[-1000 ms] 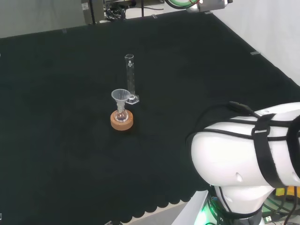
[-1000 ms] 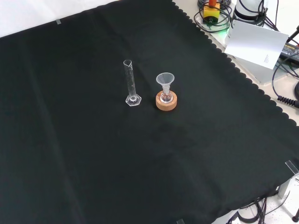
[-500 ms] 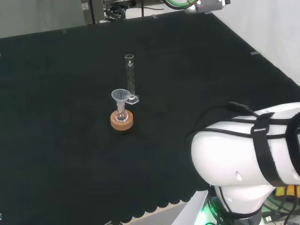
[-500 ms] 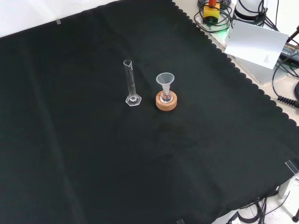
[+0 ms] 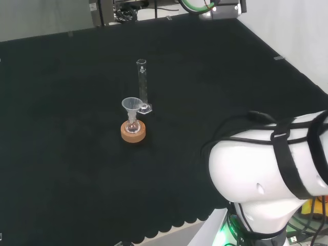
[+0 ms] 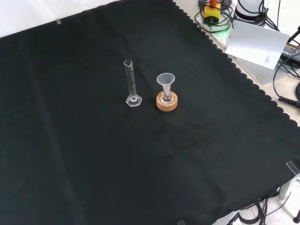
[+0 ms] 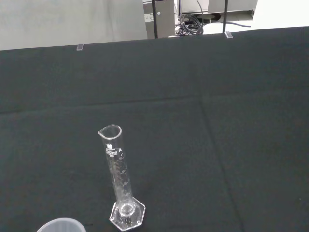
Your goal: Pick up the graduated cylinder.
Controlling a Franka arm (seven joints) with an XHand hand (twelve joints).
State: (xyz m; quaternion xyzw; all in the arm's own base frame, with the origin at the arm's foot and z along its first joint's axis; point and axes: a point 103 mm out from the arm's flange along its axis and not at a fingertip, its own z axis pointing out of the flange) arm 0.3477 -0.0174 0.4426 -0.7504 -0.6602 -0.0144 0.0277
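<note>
The graduated cylinder [image 5: 142, 84] is a tall, thin, clear tube on a hexagonal foot, standing upright and free near the middle of the black cloth. In the front view the cylinder [image 6: 131, 83] stands just left of a small flask with a clear funnel [image 6: 165, 80] in its neck, set on a cork ring [image 6: 167, 102]. In the head view the funnel [image 5: 132, 106] and cork ring [image 5: 133, 131] are nearer than the cylinder. The wrist view looks at the cylinder [image 7: 119, 179] from some way off, with the funnel's rim [image 7: 60, 226] at the picture's edge. Nothing touches the cylinder.
The arm's big white link [image 5: 266, 169] with black straps stands at the head view's lower right. In the front view a white card [image 6: 257, 43] and cables lie beyond the cloth's scalloped edge [image 6: 243, 77] at the upper right. Open black cloth surrounds the glassware.
The arm's white link has shifted slightly in the head view, and a grey part with a green cable at the top edge has moved down and left. The cylinder and funnel stand unmoved.
</note>
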